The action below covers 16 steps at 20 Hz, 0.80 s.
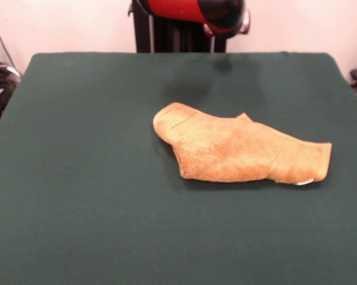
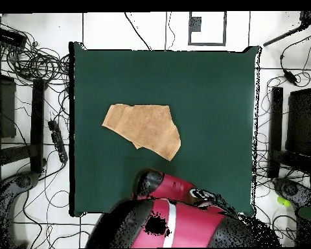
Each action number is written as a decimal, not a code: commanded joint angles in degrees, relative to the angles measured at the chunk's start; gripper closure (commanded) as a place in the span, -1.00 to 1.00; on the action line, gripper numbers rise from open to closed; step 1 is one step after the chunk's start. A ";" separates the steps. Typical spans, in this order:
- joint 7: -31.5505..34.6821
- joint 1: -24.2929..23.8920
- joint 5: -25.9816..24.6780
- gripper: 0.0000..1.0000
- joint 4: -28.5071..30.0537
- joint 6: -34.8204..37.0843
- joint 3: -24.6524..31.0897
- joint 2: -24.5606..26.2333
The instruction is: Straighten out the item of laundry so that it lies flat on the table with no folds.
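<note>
The item of laundry, a golden-orange towel, lies on the green table right of centre. It is bunched into an irregular shape with folded layers. A ribbed band crosses it near its right end, and a small white tag pokes out at the lower right corner. From overhead the towel sits left of the middle of the table. The red and black arm is drawn back at the top edge of the front view, well away from the towel. The gripper shows only in the overhead view.
In the overhead view the arm hangs over the table's bottom edge, below the towel. Cables and dark equipment lie on the floor on the left, and more gear stands on the right.
</note>
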 commanded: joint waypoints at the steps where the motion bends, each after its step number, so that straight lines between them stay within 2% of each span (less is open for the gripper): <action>1: 7.07 -2.74 2.81 -1.00 3.30 -18.93 9.82 -4.95; 6: 6.91 -5.52 -0.30 -1.00 5.07 -30.51 13.79 -5.58; 16: 7.98 -5.94 1.82 -1.00 3.59 -25.75 14.93 -7.31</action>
